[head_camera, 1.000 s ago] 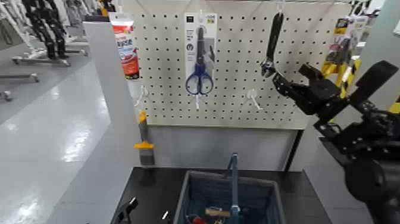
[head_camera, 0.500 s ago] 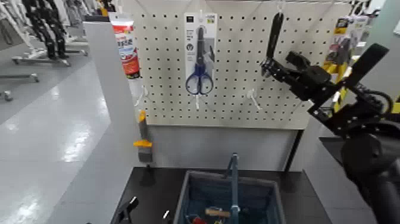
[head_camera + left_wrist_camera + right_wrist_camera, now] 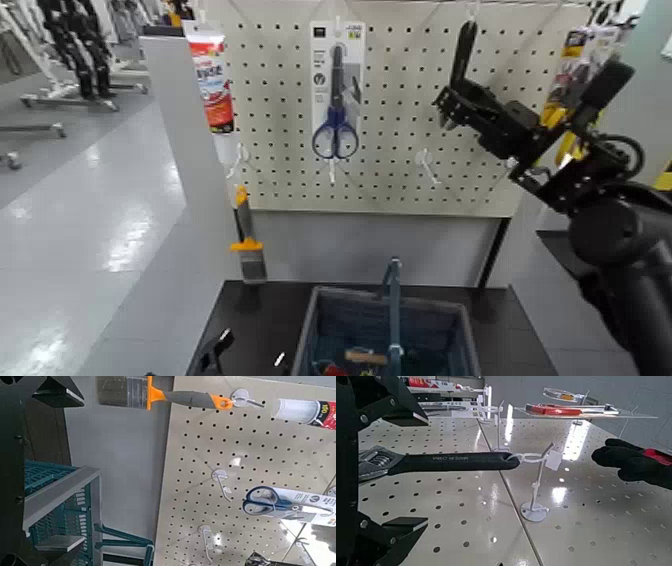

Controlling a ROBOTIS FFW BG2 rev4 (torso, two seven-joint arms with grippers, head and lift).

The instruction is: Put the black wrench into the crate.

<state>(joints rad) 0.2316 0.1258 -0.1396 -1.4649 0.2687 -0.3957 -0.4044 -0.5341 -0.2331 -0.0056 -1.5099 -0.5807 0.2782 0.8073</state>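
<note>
The black wrench (image 3: 461, 55) hangs from a hook at the top right of the white pegboard (image 3: 400, 150), silvery jaw head down. My right gripper (image 3: 452, 104) is raised to that head. In the right wrist view the wrench (image 3: 455, 461) runs between the two dark fingers (image 3: 391, 404), with a gap on each side, so the gripper (image 3: 411, 469) is open around it. The blue-grey crate (image 3: 325, 325) with its upright handle bar stands on the black table below; its slatted side (image 3: 59, 495) also shows in the left wrist view. My left gripper (image 3: 212, 352) rests low beside the crate.
Blue-handled scissors on a card (image 3: 335, 90) hang left of the wrench, a red-and-white tube (image 3: 210, 75) farther left, and an orange-handled brush (image 3: 243, 240) below it. Yellow-handled pliers (image 3: 575, 70) hang to the right. Bare hooks (image 3: 425, 165) stick out of the board. Small tools lie in the crate.
My right gripper has moved up and left along the pegboard to the wrench's jaw head, and its fingers have drawn closer together around it. The wrench still hangs on its hook.
</note>
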